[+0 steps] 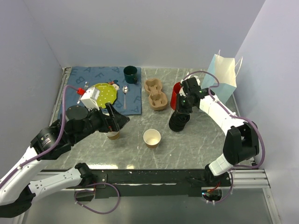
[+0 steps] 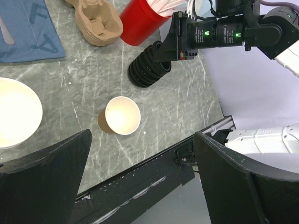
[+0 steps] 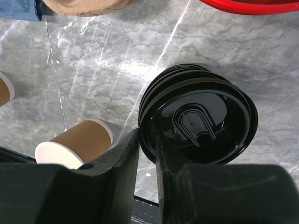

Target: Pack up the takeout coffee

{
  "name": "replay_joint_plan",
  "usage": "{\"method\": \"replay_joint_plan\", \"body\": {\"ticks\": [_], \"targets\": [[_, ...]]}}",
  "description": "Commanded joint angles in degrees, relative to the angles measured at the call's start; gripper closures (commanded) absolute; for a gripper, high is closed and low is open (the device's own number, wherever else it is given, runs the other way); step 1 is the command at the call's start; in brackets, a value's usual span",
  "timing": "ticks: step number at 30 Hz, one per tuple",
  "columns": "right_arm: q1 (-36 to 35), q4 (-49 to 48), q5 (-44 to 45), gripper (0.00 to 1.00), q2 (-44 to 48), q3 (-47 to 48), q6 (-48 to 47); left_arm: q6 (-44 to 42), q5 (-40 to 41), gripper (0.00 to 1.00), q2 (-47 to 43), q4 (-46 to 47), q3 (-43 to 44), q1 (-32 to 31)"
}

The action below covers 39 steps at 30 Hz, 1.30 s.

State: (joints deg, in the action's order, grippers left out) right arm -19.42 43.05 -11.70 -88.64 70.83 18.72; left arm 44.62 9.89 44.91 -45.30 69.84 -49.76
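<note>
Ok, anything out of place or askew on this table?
The stack of black lids is staggered, not straight: lower lids poke out beyond the top lid, whose rim the right hand is about to pinch. Nothing looks spilled or damaged.

Left gripper, jaws spread wide, right gripper, jaws slightly open at a lid

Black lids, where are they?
In the top view the black lids stack right of the middle, just in front of the red cup, with the right tool slightly open at the top one's rim.
</note>
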Motion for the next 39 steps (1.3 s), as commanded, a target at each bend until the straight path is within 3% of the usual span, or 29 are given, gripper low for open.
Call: {"method": "replay_joint_plan", "body": {"ticks": [1, 3, 7, 21, 23, 24, 28, 39], "targets": [[-0.44, -0.77, -0.07, 0.67, 2.86, 1.68, -0.26, -1.11, -0.84, 0.03, 0.1, 1.88, -0.23, -0.25], [-0.53, -0.77, 0.1, 0.67, 3.21, 1.25, -0.18, -1.12, -0.84, 0.03, 0.09, 2.23, -0.58, -0.25], [-0.53, -0.86, 0.01, 0.76, 3.82, 0.72, -0.53, -1.29, -1.1, 0.03, -0.17, 2.67, -1.03, -0.25], [-0.62, 0.11, 0.98, 0.82, 4.26, 1.86, -0.97, -1.64, -0.49, 0.03, -0.61, 2.06, -1.55, -0.25], [-0.53, 0.63, 1.51, 0.79, 4.09, 2.12, -0.97, -1.64, -0.57, 0.03, -0.7, 2.06, -1.55, -0.17], [-0.53, 0.81, 1.86, 0.7, 3.83, 2.3, -0.62, -1.64, -0.66, 0.03, -0.7, 2.14, -1.73, -0.25], [-0.62, 0.81, 3.0, 0.59, 3.21, 2.56, -0.09, -1.73, -0.66, 0.03, -0.7, 2.23, -1.64, -0.25], [-1.06, 0.28, 3.44, 0.57, 0.05, 5.37, 0.35, -1.64, -0.49, 0.03, -0.52, 1.88, -1.38, -0.25]]}}
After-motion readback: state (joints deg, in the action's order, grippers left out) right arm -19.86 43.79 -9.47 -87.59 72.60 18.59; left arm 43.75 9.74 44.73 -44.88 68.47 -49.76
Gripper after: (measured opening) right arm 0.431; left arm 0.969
